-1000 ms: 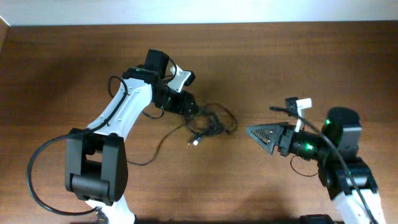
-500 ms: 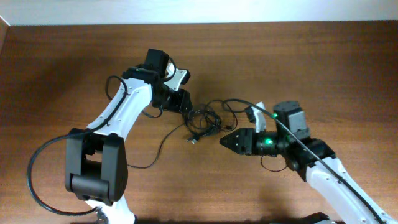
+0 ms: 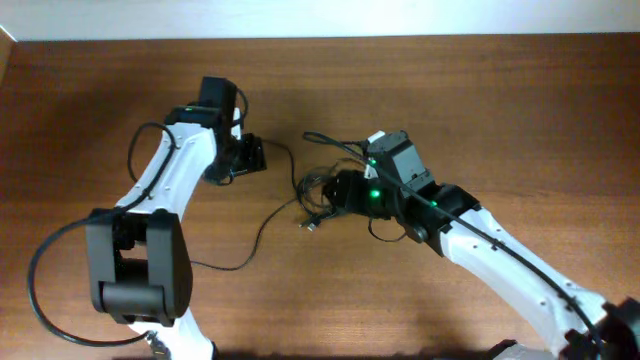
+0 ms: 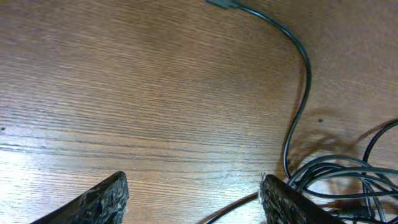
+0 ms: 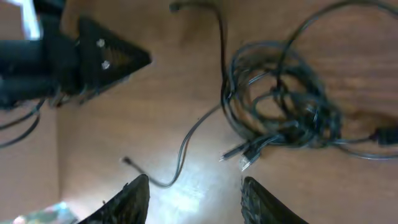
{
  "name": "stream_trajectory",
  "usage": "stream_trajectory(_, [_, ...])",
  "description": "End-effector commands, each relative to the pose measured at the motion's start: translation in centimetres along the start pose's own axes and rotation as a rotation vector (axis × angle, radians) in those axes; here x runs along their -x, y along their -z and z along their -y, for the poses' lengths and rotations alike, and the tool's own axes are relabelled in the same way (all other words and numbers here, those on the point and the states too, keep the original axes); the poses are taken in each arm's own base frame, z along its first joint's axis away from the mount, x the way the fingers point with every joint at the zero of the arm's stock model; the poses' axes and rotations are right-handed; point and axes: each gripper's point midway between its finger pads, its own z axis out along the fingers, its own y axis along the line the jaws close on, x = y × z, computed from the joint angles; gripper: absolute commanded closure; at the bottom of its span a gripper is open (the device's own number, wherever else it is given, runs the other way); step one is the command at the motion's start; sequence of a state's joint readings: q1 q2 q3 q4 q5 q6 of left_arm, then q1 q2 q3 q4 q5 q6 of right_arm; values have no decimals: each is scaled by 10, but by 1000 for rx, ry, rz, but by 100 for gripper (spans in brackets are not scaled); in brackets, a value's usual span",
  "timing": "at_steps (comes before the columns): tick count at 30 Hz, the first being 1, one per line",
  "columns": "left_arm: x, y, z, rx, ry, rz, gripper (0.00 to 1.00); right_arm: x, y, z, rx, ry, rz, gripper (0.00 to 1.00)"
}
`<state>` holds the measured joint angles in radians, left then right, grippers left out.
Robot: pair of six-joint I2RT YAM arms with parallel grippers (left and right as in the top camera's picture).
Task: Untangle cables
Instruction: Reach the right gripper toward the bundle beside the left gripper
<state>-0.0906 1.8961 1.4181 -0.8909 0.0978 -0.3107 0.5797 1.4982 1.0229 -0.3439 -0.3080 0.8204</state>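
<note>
Apparently lining up a grasp: left end effector [image 4: 193, 182] gapes empty left of the cables [image 3: 320, 192] knotted mid-way across the surface [image 3: 500, 100], right end effector [image 5: 196, 181] spread empty at their right; next, pinch one loose strand.

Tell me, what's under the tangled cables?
Only bare wooden table shows through the loops of the cables. From overhead, the right end effector hides part of them.

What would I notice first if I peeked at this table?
The messy knot of thin black cables in the middle of the wooden table jumps out first. Next comes the green light glowing on the right arm beside the knot, and the left end effector open over bare wood nearby.
</note>
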Motion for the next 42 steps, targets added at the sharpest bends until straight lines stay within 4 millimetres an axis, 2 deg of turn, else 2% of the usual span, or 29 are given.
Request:
stream_trajectory(1, [-1,5,3,-94,49,-3,32,8,-22,5,-32,7,32,52])
stream_trajectory(3, [-1,5,5,-95,43,-3,32,4,-43,3,-20,24,23,52])
stream_trajectory(4, [-2,4,8,-96,37,-4,32,1,-61,3,-8,38,18,59])
stream_trajectory(5, [-3,4,9,-96,34,-4,32,-1,-76,4,0,47,16,61])
stream_trajectory(7, [-3,4,8,-96,35,-4,32,-2,-92,10,-1,48,14,64])
stream_trajectory(10, [-3,4,8,-96,35,-5,32,3,-107,20,-15,46,40,64])
stream_trajectory(14, [-3,4,8,-96,35,-4,32,17,-106,35,-98,-1,131,66])
stream_trajectory(16, [-3,4,8,-96,35,-4,31,19,-106,36,-104,-4,138,67])
stream_trajectory(20, [-3,4,9,-97,34,-4,32,11,-118,48,-126,-36,113,66])
stream_trajectory(26, [-3,3,24,-90,-16,18,33,8,-132,58,-134,-103,115,66])
stream_trajectory(27, [-3,2,25,-75,-25,23,33,6,-136,63,-141,-159,118,66])
stream_trajectory(29, [-4,1,27,-58,-37,28,33,-1,-144,71,-156,-233,103,66])
stream_trajectory(32, [-3,1,28,-60,-39,30,34,-12,-152,78,-186,-225,90,66])
stream_trajectory(33, [-3,2,28,-63,-39,33,34,-14,-154,81,-193,-222,84,69])
stream_trajectory(34, [-3,2,31,-78,-40,28,35,-15,-154,80,-191,-179,74,82])
stream_trajectory(36, [-6,3,41,-137,-96,17,36,-15,-153,78,-177,-151,59,96])
stream_trajectory(37, [-7,3,44,-158,-119,12,36,-14,-151,75,-154,-161,41,96])
stream_trajectory(40, [-9,4,49,-189,-142,5,34,-4,-134,47,53,-127,-82,96])
stream_trajectory(42, [-9,4,49,-190,-142,5,34,-5,-121,39,172,-153,-188,96])
